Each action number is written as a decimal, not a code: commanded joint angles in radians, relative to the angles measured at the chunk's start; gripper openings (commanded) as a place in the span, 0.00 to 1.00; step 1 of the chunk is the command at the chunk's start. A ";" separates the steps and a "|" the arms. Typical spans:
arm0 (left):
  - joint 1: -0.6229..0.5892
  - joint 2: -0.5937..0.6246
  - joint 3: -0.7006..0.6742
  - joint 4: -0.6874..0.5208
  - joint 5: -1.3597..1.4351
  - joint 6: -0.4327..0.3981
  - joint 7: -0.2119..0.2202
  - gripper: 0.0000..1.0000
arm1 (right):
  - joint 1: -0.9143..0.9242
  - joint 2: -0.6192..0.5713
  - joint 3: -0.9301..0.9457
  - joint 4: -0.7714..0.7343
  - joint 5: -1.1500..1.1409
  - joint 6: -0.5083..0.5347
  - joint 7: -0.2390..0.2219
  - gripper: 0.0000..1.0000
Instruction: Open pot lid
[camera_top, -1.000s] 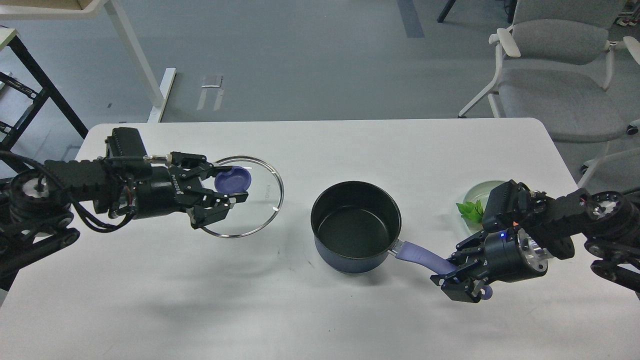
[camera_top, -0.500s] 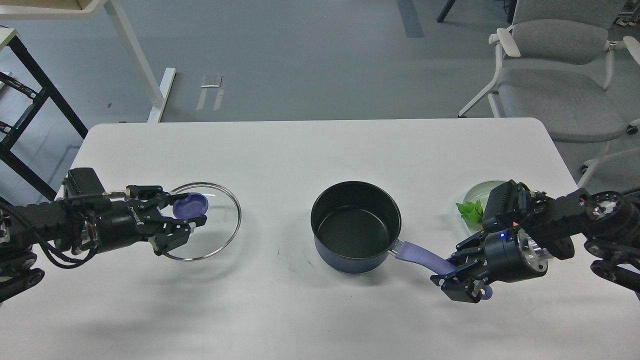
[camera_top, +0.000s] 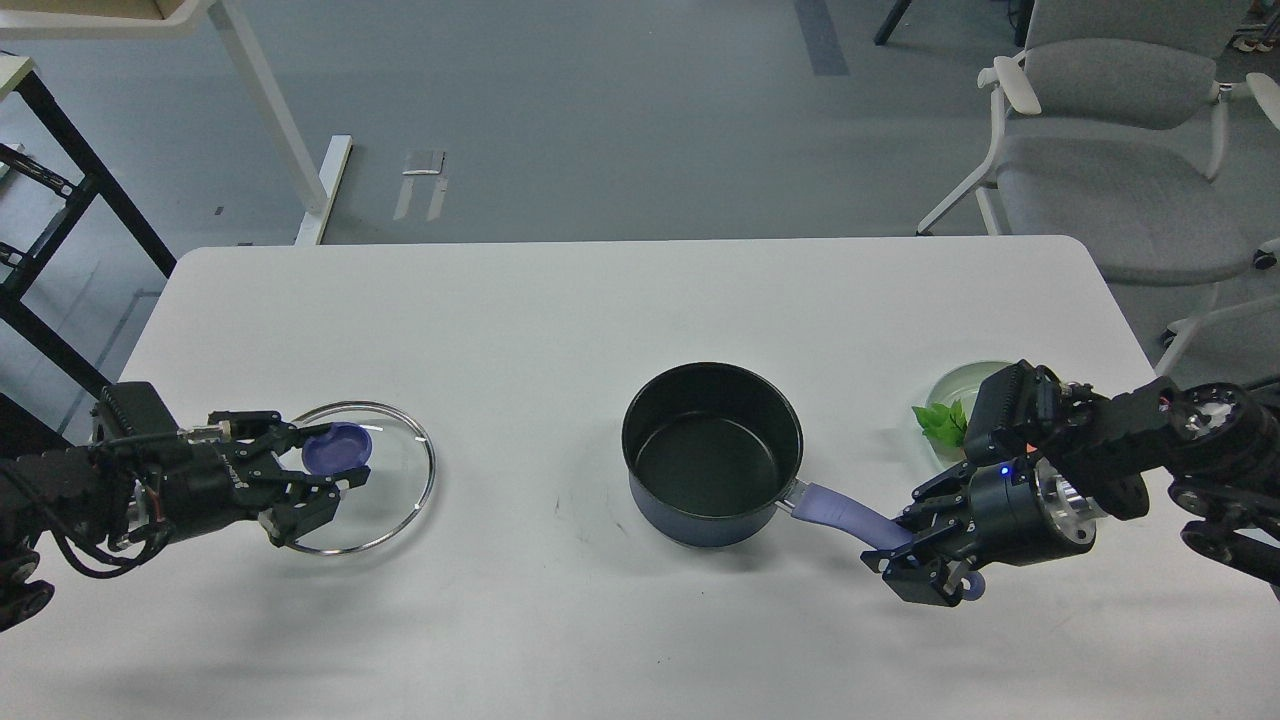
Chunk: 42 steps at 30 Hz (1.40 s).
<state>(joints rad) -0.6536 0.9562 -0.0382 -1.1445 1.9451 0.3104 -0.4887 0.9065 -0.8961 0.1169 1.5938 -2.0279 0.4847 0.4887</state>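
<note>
A dark blue pot (camera_top: 712, 455) stands open in the middle of the white table (camera_top: 640, 300), its purple handle (camera_top: 845, 513) pointing right. My right gripper (camera_top: 915, 560) is shut on the end of that handle. The glass lid (camera_top: 385, 470) with a purple knob (camera_top: 337, 447) is at the left of the table, low over or on the surface. My left gripper (camera_top: 325, 465) is shut on the knob.
A small glass dish with green leaves (camera_top: 950, 410) sits at the right, behind my right arm. A grey chair (camera_top: 1110, 150) stands beyond the table's far right corner. A white table leg (camera_top: 290, 150) stands at the far left.
My left gripper has carried the lid left and toward the front of the table, and lower. The pot and my right gripper have not moved.
</note>
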 joint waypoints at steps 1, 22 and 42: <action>0.000 -0.001 0.004 0.002 0.000 -0.001 0.000 0.53 | -0.001 0.000 0.001 0.000 0.000 0.000 0.000 0.31; 0.006 0.018 0.015 -0.018 -0.107 -0.007 0.000 0.94 | -0.003 0.000 0.003 0.000 0.000 0.000 0.000 0.31; -0.170 0.055 -0.141 -0.169 -1.756 -0.485 0.000 0.99 | -0.001 -0.003 0.004 0.000 0.000 0.000 0.000 0.60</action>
<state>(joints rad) -0.8239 1.0379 -0.1639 -1.3413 0.3271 -0.1736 -0.4884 0.9034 -0.8981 0.1198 1.5938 -2.0279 0.4847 0.4887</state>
